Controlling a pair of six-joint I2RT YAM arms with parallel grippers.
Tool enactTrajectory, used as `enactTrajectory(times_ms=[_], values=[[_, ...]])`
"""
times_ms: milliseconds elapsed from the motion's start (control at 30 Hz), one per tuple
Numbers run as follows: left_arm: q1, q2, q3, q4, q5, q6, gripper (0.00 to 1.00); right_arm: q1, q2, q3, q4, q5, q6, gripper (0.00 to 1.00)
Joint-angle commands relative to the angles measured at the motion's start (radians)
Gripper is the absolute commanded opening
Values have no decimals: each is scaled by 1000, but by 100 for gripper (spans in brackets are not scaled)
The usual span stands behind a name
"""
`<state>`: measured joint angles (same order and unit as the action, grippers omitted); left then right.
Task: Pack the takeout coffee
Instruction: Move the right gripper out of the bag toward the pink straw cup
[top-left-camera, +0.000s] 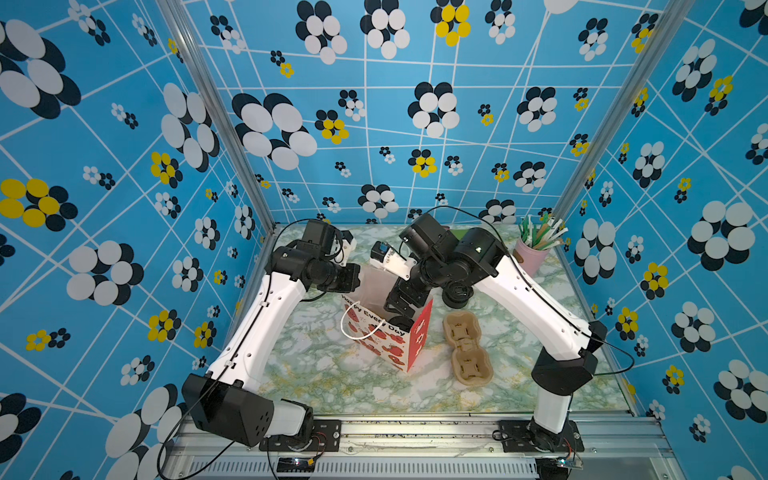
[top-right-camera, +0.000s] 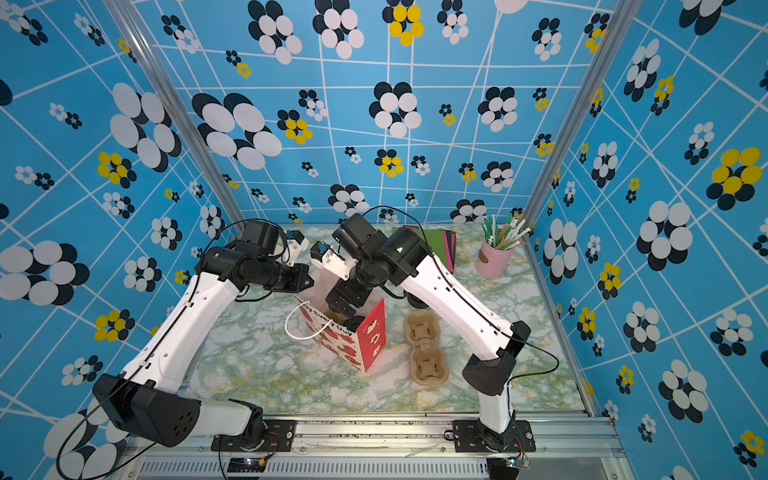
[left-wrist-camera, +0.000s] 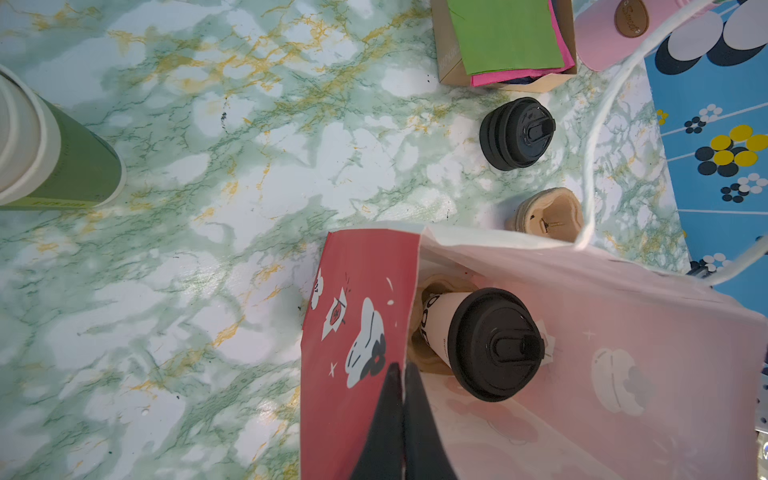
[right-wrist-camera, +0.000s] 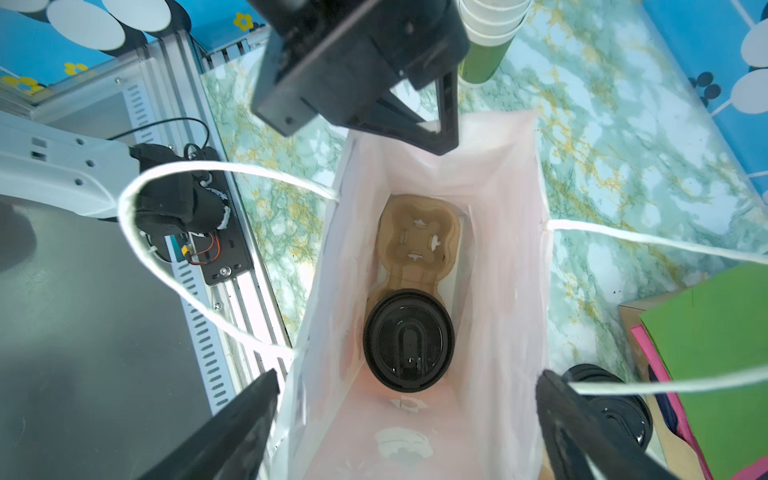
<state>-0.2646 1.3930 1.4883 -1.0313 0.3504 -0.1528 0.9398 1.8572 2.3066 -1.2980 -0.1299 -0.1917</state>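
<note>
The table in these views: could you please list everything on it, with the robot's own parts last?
takeout coffee: 1, white cup, black lid, in the bag, seated in the carrier there
gift bag: 1, red and white, mid-table, standing open
cup carrier in bag: 1, brown, on the bag's floor
cup carrier on table: 1, brown, beside the bag
lid stack: 1, black, behind that carrier
cup stack: 1, cream and green, apart from the bag
napkin box: 1, brown, green and pink sheets, at the back
pink cup: 1, holding white and green sticks, back right corner
table: 1, green-white marble
left gripper: 1, black, shut on the bag's rim
right gripper: 1, black, open above the bag's mouth
</note>
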Motion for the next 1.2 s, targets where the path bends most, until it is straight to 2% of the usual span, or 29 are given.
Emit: enactTrajectory(times_ms=[0, 67, 200, 467, 567, 733, 900, 1167], values=[[-7, -3, 24, -64, -27, 18, 0, -4, -91, 7, 32, -2, 25, 95], [-7, -3, 33, -67, -24, 18, 0, -4, -142, -36, 77, 3, 29, 94], [-6, -3, 51, -72, -19, 16, 9, -7, -257, -164, 181, 44, 38, 93], [-6, 5, 157, -119, -22, 28, 46, -52, -447, -366, 311, 200, 61, 94], [-5, 3, 212, -137, -24, 34, 54, -100, -512, -440, 359, 257, 91, 94], [-4, -28, 278, -150, -16, 32, 66, -229, -595, -546, 412, 363, 150, 90], [-4, -110, 248, -104, -7, 14, 79, -411, -617, -611, 443, 491, 172, 82], [6, -252, 112, 14, 44, -21, 94, -708, -537, -625, 466, 411, 248, 78]])
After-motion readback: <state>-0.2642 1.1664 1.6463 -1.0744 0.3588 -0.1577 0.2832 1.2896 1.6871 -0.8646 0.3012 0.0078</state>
